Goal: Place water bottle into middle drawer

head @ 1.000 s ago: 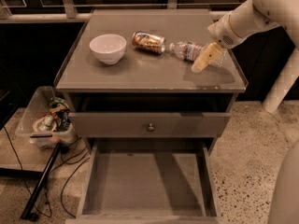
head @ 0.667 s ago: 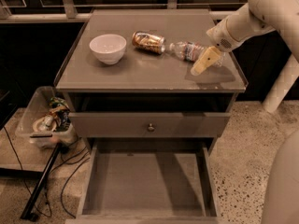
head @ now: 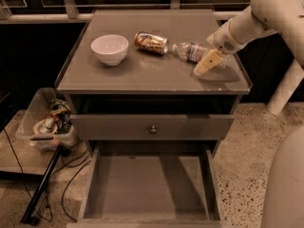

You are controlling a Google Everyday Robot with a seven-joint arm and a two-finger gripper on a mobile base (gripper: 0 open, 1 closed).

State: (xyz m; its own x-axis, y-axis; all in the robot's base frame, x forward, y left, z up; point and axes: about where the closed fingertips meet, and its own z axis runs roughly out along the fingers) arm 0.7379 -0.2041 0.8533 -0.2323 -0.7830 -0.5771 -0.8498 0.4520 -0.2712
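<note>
Hand [head: 209, 62] beside water bottle [head: 191, 51] on counter [head: 142, 76]; grip: I cannot tell | bottle judged light, crushable, rolls | I'd grasp mid-body.

Three things in a row on the cabinet, with one drawer pulled out below.

On the flat grey-brown wooden cabinet top [head: 142, 77], a round white bowl [head: 109, 49] sits at the left. A gold-brown drink can [head: 150, 42] lies to its right, and the small clear ribbed plastic water bottle [head: 192, 52] lies just right of the can. The pale two-finger gripper [head: 209, 61] is at the bottle's right end. The wide grey-brown wooden middle drawer [head: 147, 189] juts forward beneath the knobbed drawer front [head: 109, 126].
</note>
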